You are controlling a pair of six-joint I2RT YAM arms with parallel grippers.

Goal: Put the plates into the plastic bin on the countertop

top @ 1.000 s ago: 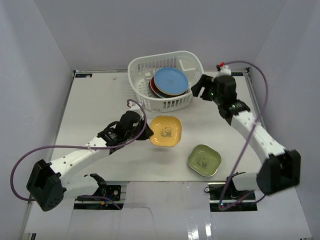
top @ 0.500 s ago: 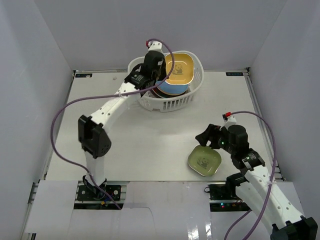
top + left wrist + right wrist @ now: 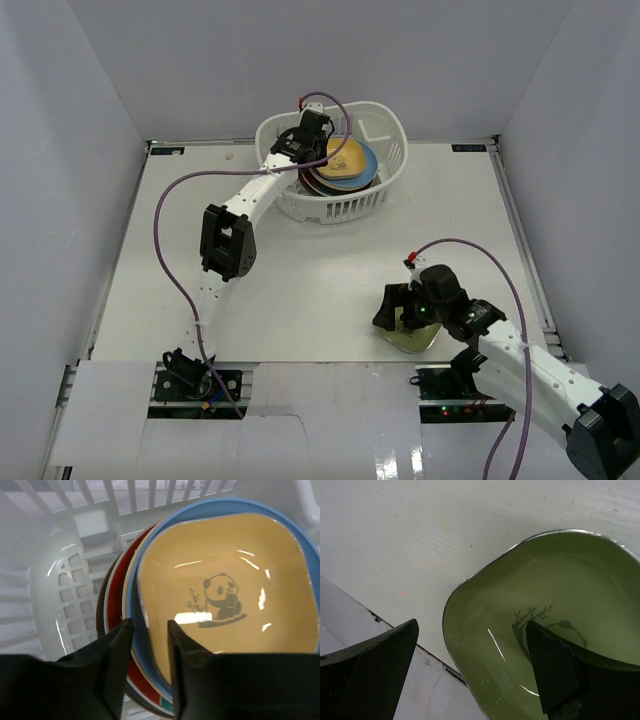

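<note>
The white plastic bin point(image 3: 380, 195) stands at the back of the countertop point(image 3: 300, 280) and holds a stack of plates. The yellow panda plate point(image 3: 225, 585) lies on top, resting on the blue plate point(image 3: 132, 605), with red-rimmed ones beneath. My left gripper point(image 3: 148, 630) hovers over the near rim of that stack, jaws a little apart and holding nothing. At the front right the green panda plate point(image 3: 555, 575) lies on the counter. My right gripper point(image 3: 472, 625) is wide open astride its rim, one finger over the dish and one outside it.
The green plate point(image 3: 415, 338) sits close to the countertop's front edge point(image 3: 385, 627), where a grey strip begins. White walls enclose the table on three sides. The left arm stretches from the front up to the bin, trailing a purple cable point(image 3: 160, 230).
The left arm carried the yellow plate from the table into the bin and let it go on the blue plate. The right arm swung from the bin down to the green plate.
</note>
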